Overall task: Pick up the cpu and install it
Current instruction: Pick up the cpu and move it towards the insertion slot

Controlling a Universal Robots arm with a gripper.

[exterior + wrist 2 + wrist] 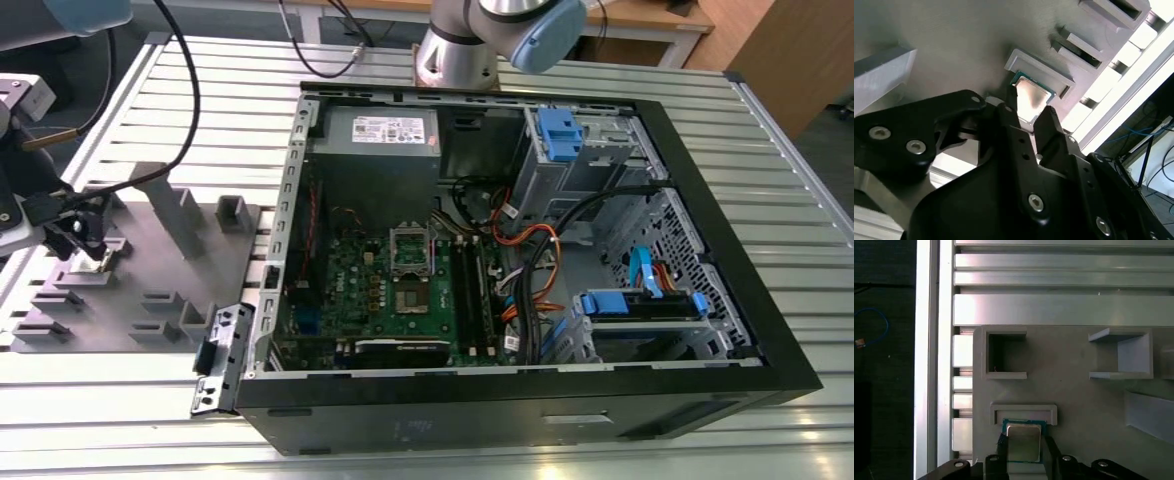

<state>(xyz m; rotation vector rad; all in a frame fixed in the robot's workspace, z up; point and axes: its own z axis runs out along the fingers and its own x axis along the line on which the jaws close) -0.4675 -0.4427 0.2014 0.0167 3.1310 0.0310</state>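
The cpu (1023,441), a small silvery square with a thin green rim, lies in a shallow holder (1024,411) on the grey fixture plate (160,270) at the exterior view's left. My gripper (83,255) is down over it. In both wrist views the black fingers (1050,452) are at two opposite edges of the cpu (1030,97), and the gripper (1026,120) is opening around the chip, which still sits at the holder. The open computer case (534,425) lies in the middle, its motherboard socket (411,250) uncovered.
The fixture plate carries raised blocks and empty pockets (1004,355) around the chip. Cables (534,250), drive cages (587,150) and memory sticks (467,290) crowd the case beside the socket. The slatted aluminium table (160,420) surrounds everything. The arm's base (461,50) stands behind the case.
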